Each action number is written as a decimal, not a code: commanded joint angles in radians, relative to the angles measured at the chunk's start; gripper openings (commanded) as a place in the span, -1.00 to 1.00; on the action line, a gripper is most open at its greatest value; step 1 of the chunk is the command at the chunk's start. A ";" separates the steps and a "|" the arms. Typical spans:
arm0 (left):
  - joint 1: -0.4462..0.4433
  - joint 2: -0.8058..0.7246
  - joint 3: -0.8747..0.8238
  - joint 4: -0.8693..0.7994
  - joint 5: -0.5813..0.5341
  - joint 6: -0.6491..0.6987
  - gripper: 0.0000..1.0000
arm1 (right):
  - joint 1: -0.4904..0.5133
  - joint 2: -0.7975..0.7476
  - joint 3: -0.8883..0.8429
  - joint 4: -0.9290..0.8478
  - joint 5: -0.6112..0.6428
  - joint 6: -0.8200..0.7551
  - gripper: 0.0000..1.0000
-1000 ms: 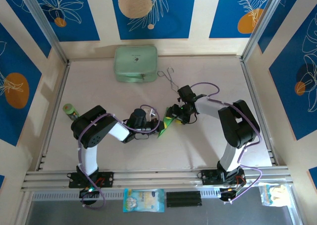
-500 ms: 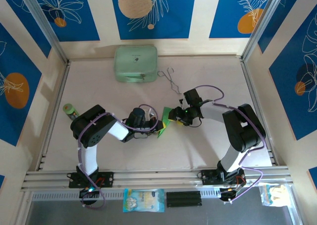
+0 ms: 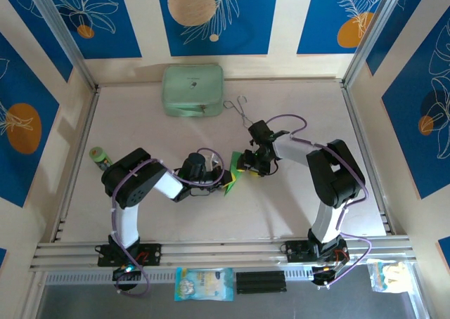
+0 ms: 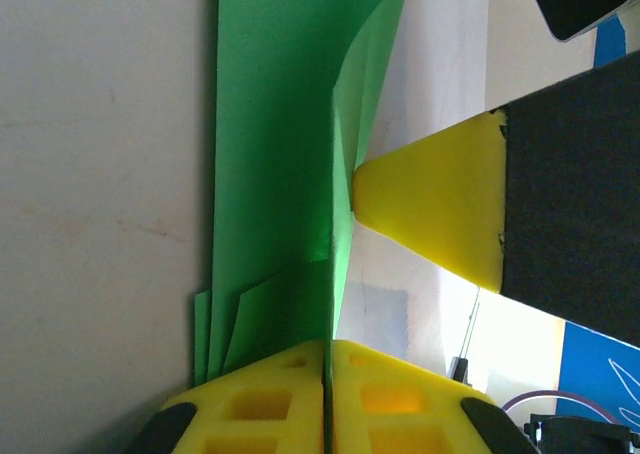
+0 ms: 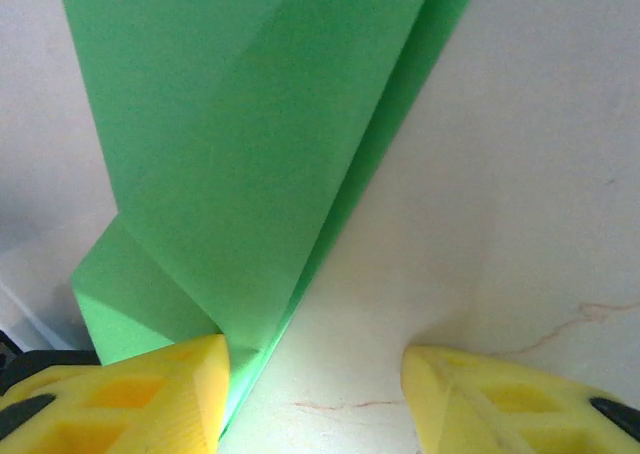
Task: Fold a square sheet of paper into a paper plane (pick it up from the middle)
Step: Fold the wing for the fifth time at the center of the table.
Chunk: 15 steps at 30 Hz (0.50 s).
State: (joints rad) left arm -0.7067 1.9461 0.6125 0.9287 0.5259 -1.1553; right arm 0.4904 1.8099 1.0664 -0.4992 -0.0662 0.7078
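Note:
The square sheet of paper (image 3: pixel 233 175) is bright green and folded into a narrow creased shape, standing on edge on the table between my two grippers. My left gripper (image 3: pixel 221 179) is shut on its near end. In the left wrist view the paper (image 4: pixel 270 124) rises straight out of the closed left gripper (image 4: pixel 328 349). A yellow fingertip (image 4: pixel 430 214) of the other arm touches the upright flap. My right gripper (image 3: pixel 247 163) is open. In the right wrist view the right gripper (image 5: pixel 315 374) is low over the table. Its left finger (image 5: pixel 150 394) rests against the paper's (image 5: pixel 250 124) folded edge, and its right finger (image 5: pixel 490 394) is on bare table.
A pale mint case (image 3: pixel 193 89) lies at the back of the table, with thin wire tongs (image 3: pixel 240 112) just right of it. A small green object (image 3: pixel 100 157) sits by the left wall. A packet (image 3: pixel 204 284) lies below the front rail.
My right arm swung slightly right half a second ago and has come back left to the paper. Its jaws have narrowed a little. My left gripper has kept its grip and place.

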 commanded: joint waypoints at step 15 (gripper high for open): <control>0.011 0.043 -0.012 -0.020 0.018 -0.014 -0.80 | 0.007 -0.028 -0.101 0.146 -0.031 -0.035 0.23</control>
State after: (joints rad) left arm -0.7044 1.9541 0.6121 0.9432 0.5320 -1.1736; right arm 0.4870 1.7325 0.9607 -0.3607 -0.0967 0.6979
